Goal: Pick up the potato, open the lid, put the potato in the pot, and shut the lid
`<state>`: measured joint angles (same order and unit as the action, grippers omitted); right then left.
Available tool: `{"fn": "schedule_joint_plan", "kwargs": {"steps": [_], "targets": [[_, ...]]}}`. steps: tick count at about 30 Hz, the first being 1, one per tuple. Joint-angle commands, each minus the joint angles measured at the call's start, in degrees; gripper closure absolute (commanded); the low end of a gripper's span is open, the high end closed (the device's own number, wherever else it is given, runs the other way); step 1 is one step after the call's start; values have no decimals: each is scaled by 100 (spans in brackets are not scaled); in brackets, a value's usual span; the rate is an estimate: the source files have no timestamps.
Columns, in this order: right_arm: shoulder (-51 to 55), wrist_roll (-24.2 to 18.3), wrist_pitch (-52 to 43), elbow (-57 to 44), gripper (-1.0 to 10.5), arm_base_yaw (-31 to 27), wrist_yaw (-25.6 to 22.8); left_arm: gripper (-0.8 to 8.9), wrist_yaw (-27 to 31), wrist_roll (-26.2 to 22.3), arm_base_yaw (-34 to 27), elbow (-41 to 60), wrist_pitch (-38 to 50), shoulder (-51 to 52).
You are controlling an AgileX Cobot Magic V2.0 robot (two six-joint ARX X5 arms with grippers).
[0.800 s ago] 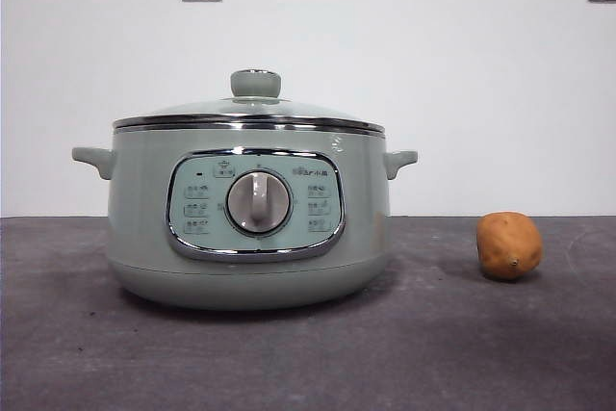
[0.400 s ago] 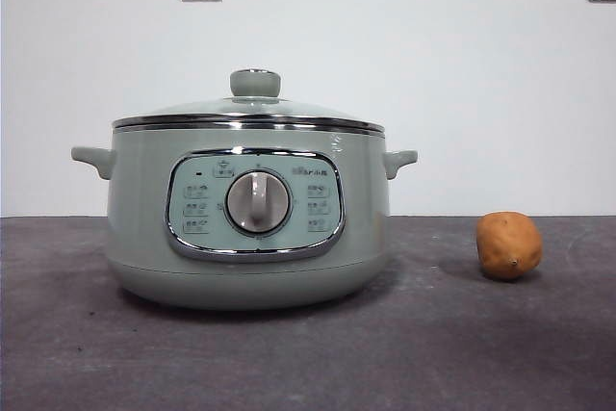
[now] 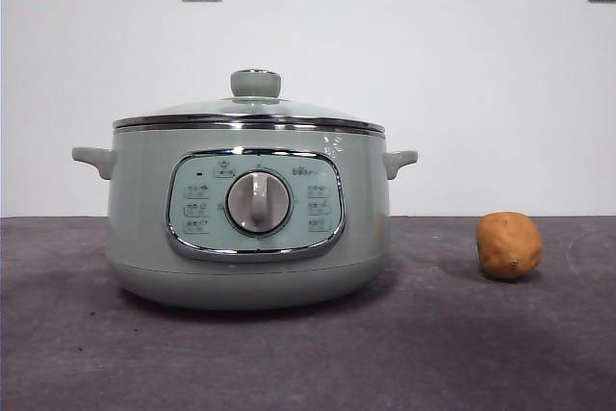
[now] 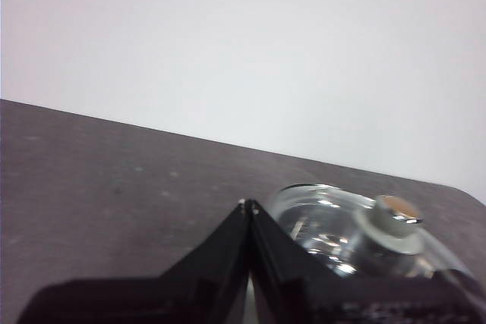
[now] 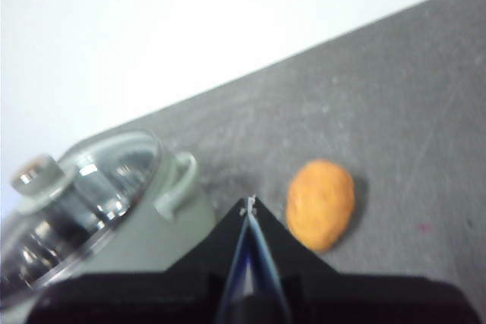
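The round sage-green electric pot (image 3: pixel 248 218) sits on the dark grey desk (image 3: pixel 433 353) with its domed glass lid (image 3: pixel 248 108) on. The small orange-brown potato (image 3: pixel 508 245) lies well apart to its right. Left gripper (image 4: pixel 248 206) and right gripper (image 5: pixel 249 202) both hang up high, jaws clenched on nothing.

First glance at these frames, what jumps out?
The big sage-green pot dominates the middle of the table, its glass lid seated on it and its dial facing the front camera. The small orange-brown potato lies alone on the dark tabletop, apart from the pot. Both claws, left claw and right claw, are shut and hold nothing.
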<state>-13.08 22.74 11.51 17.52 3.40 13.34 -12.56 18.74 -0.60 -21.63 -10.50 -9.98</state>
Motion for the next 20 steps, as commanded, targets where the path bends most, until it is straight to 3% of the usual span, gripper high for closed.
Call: {"fn": "schedule_joint_plan", "kwargs": {"steps": [1,13,15,18,20], "targets": [[-363,13,-52,437,956,4,24,820,-420,50,-11,-426,-13,-483],[-2295,-1064,852,2448,945,4,1014,808,-2444,22,-11,-2006,-81,-2778],[-2566,-1187,962,2651,915,4,1204,740,-2706,15,-9,-2129,-92,-3034],[-2874,-1250,1049,2848,605,11,1209,524,-2848,24,-4,-2208,-116,-3289],[-3018,-1250,1056,2887,398,11,1207,460,-2846,37,4,-2208,-142,-3364]]}}
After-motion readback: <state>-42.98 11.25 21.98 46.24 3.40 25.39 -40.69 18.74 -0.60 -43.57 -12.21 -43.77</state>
